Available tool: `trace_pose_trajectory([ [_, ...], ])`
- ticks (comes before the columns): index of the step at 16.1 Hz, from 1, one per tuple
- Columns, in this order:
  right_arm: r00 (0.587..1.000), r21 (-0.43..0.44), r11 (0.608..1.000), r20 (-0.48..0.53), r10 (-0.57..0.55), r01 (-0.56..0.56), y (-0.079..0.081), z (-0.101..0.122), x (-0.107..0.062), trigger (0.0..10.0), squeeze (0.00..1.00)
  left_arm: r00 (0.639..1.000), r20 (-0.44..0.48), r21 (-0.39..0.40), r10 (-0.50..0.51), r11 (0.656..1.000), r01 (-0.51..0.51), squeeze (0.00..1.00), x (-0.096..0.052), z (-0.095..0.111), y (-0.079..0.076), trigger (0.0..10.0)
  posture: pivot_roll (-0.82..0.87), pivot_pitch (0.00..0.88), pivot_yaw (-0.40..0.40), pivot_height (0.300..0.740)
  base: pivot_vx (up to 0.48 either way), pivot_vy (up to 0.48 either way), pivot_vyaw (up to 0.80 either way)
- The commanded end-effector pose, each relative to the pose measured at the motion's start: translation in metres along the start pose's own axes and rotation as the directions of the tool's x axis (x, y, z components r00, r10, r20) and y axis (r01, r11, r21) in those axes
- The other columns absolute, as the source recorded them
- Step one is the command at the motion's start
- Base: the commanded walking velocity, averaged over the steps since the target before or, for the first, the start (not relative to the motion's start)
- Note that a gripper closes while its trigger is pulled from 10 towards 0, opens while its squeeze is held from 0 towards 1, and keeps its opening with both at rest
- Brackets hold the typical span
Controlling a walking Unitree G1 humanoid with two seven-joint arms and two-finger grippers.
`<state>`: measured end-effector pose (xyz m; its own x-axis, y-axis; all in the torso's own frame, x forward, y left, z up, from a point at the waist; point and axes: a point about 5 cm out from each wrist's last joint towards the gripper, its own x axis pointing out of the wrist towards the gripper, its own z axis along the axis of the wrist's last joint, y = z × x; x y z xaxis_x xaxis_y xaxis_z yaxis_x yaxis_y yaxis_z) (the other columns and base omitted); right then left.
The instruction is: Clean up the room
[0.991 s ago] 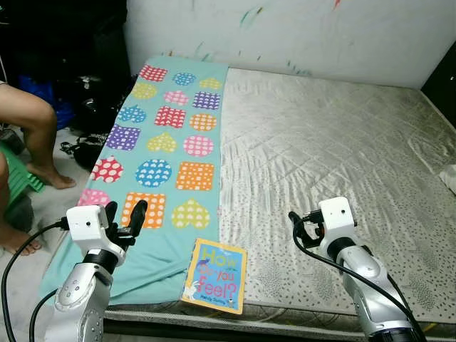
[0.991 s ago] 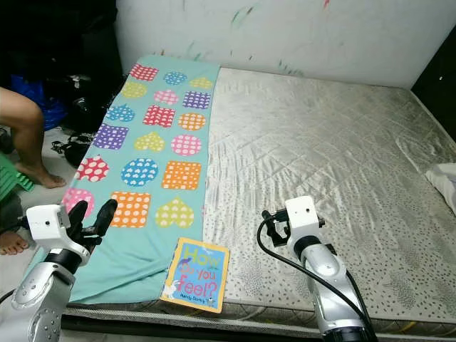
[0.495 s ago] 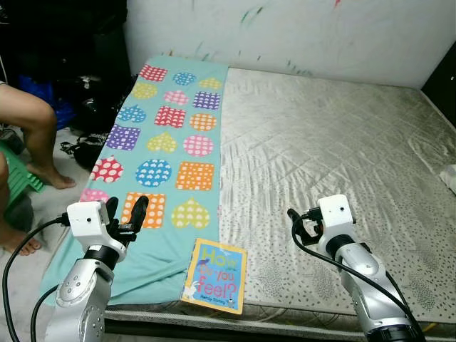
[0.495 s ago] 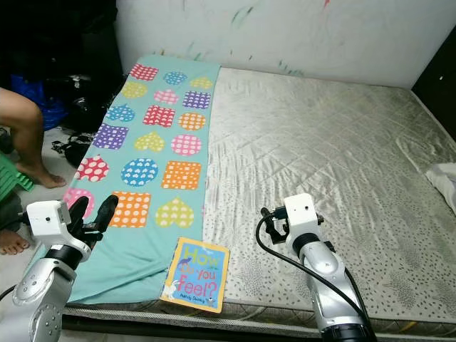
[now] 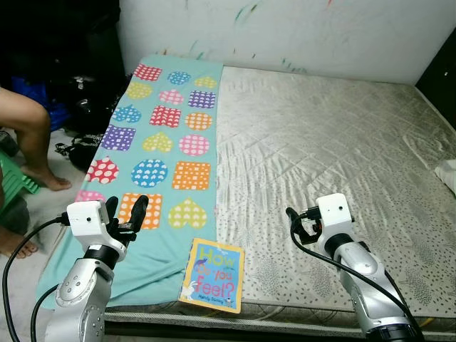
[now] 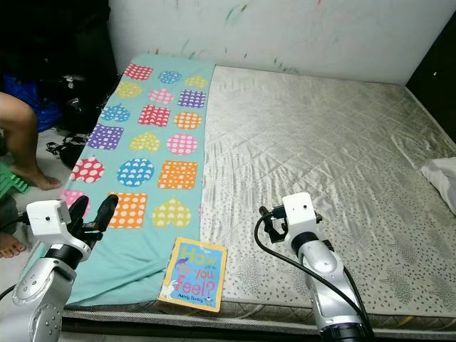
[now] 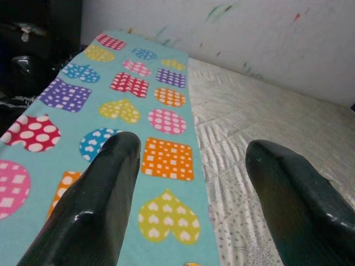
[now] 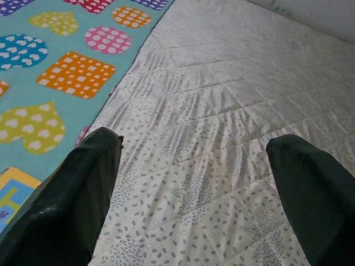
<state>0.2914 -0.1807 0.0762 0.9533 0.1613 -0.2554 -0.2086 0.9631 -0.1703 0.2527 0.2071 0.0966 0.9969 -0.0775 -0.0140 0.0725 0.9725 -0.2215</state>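
A picture book [image 5: 211,276] titled "How do you feel?" lies flat at the near edge of the mattress [image 5: 335,149], half on a teal blanket [image 5: 167,135] printed with coloured hearts, squares and circles. My left gripper [image 5: 125,209] hovers open over the blanket's near left corner, left of the book, holding nothing. In the left wrist view its fingers [image 7: 119,160] frame the blanket. My right gripper [image 5: 298,222] hangs open above bare mattress, right of the book. A corner of the book [image 8: 11,194] shows in the right wrist view beside one finger.
A person's bare legs [image 5: 28,121] are at the far left beside the bed, with a green stool [image 5: 14,187]. Dark bags and cables [image 5: 78,107] sit on the floor by the bed's left side. A white cloth [image 5: 449,174] lies at the mattress's right edge.
The whole picture has shifted slightly, so the camera moved. Both grippers keep the same open poses, and the book and blanket lie as before.
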Motion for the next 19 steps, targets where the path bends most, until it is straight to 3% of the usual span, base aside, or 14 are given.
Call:
trace_pose_trajectory([
  [1,1.0,-0.005,1.0,-0.009,0.006,-0.006,-0.0003,-0.002,-0.0005,10.0,0.0,1.0,-0.014,-0.003,-0.003,1.0,0.003,0.0,-0.0008,-0.0014,-0.0002,10.0,-0.02,0.098,-0.084,0.74,0.0,0.0,0.0],
  [11,1.0,-0.015,1.0,-0.002,0.022,-0.022,0.0012,-0.0011,-0.0006,10.0,0.0,1.0,-0.014,-0.008,0.007,1.0,-0.007,0.0,-0.001,-0.0016,-0.0002,10.0,-0.03,0.102,-0.086,0.74,0.0,0.0,0.0],
  [19,1.0,-0.016,0.999,-0.001,0.029,-0.029,0.0016,-0.0009,-0.0001,10.0,0.0,1.0,-0.016,-0.012,0.007,1.0,-0.007,0.0,-0.0001,-0.0019,-0.0007,10.0,-0.03,0.102,-0.089,0.644,0.0,0.0,0.0],
])
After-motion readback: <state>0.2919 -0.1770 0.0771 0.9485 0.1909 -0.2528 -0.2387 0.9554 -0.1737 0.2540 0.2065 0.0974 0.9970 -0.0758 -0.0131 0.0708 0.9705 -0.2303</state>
